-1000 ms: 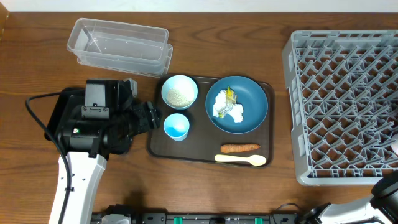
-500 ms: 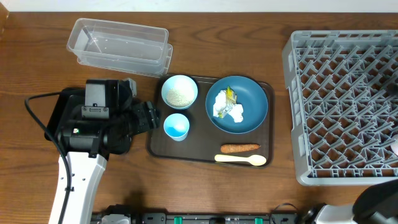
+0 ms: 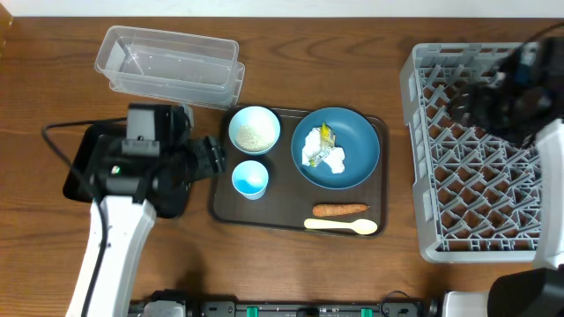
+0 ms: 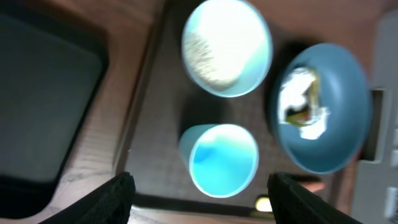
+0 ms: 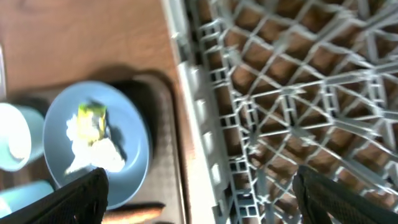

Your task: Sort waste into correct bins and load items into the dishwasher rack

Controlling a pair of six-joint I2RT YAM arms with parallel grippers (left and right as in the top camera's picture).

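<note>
Right end effector (image 5: 205, 199) swung over rack (image 3: 480, 185), open, empty; left end effector (image 4: 202, 193) beside the cup, part open, empty; plate (image 3: 359, 145) holds paper (image 3: 322, 158).

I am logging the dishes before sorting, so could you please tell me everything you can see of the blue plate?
The plate is round, dark blue and matte, with a shallow raised rim. It lies flat on the right half of the brown tray, right of the bowl. Crumpled white paper and a yellow-green wrapper rest on it, left of centre. The carrot lies nearby, apart. Nothing else touches it.
</note>
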